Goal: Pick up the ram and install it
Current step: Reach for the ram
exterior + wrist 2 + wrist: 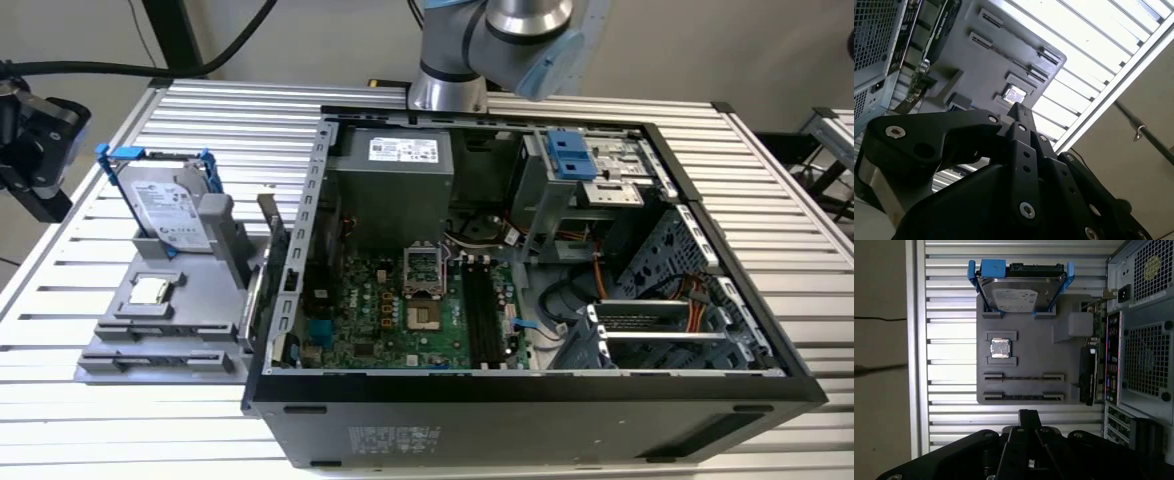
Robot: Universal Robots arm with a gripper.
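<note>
- Judging by both wrist views, we take the step in hand to be the approach for the pick. The gripper (1028,415) hangs near the edge of the tray (1029,330), its fingers (1018,112) pressed together on nothing.
- The ram (1024,397) stands edge-on in the tray slot nearest the fingertips, straight ahead of them. A second stick (1024,376) sits just beyond it.
- To do this well, we reckon the fingers must part, line up across the thin edge at mid-length, and come down square between the end holders.
- Farther ahead of the fingers lie the chip (1000,348) and the drive (1019,290); neither bars the way.
- Off to one side of the fingers a dark card (1087,375) stands at the tray's edge, close beside the case (1144,365). We would keep any lift clear of it.
- In the exterior view the black slots (483,310) inside the case look unfilled.
</note>
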